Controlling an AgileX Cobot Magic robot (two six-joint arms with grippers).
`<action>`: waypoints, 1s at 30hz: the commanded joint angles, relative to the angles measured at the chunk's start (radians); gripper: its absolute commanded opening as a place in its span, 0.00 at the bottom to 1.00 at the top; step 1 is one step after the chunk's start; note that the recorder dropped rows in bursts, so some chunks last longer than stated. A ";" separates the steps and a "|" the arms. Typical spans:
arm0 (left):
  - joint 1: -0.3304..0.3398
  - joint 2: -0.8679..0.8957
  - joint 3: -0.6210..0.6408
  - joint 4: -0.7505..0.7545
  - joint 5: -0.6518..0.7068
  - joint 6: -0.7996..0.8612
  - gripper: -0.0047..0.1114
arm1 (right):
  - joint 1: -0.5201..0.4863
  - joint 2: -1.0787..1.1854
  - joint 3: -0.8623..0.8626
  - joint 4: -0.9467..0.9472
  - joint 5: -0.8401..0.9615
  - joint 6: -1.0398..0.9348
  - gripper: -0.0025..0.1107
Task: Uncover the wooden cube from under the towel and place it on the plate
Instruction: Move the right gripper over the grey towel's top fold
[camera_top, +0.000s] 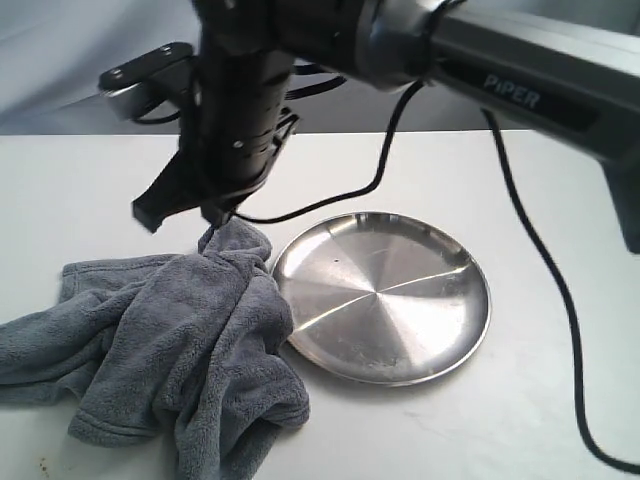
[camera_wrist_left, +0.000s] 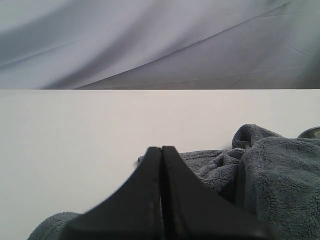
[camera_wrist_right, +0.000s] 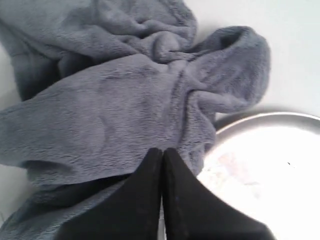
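Starting at your left, the left gripper (camera_wrist_left: 161, 148) sits low over the white table (camera_top: 80, 190). Its fingers are pressed flat together and hold nothing. It is out of the exterior view. From its wrist camera the towel (camera_top: 170, 340) lies just beside it, with bare tabletop ahead and a grey backdrop (camera_wrist_left: 150, 45) beyond.

The towel is a crumpled grey heap on the left half of the table, with one peak rising at its far edge. The wooden cube does not show in any view. You cannot tell whether it lies under the folds, nor where it sits relative to either gripper.

Your right gripper (camera_wrist_right: 161, 150) has its arm reaching across from the right and hangs over that far peak of the towel. Its jaws are closed tight against each other, and its wrist camera shows no cloth between them. In the exterior view its tip looks to be touching the peak, but it does not have hold of any fleece.

To the right of the towel lies the plate (camera_top: 440, 340), shiny and bare, with the towel's edge lapping over its near-left rim. A black cable (camera_top: 545, 270) trails from the arm down across the table to the right of the plate.
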 joint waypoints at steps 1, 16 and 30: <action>0.003 -0.004 0.005 -0.005 -0.012 -0.002 0.04 | -0.099 -0.007 -0.003 0.025 0.002 0.006 0.02; 0.003 -0.004 0.005 -0.005 -0.012 -0.002 0.04 | -0.101 -0.366 0.540 -0.020 0.002 -0.045 0.02; 0.003 -0.004 0.005 -0.005 -0.012 -0.004 0.04 | 0.245 -0.298 0.446 0.136 0.002 -0.011 0.02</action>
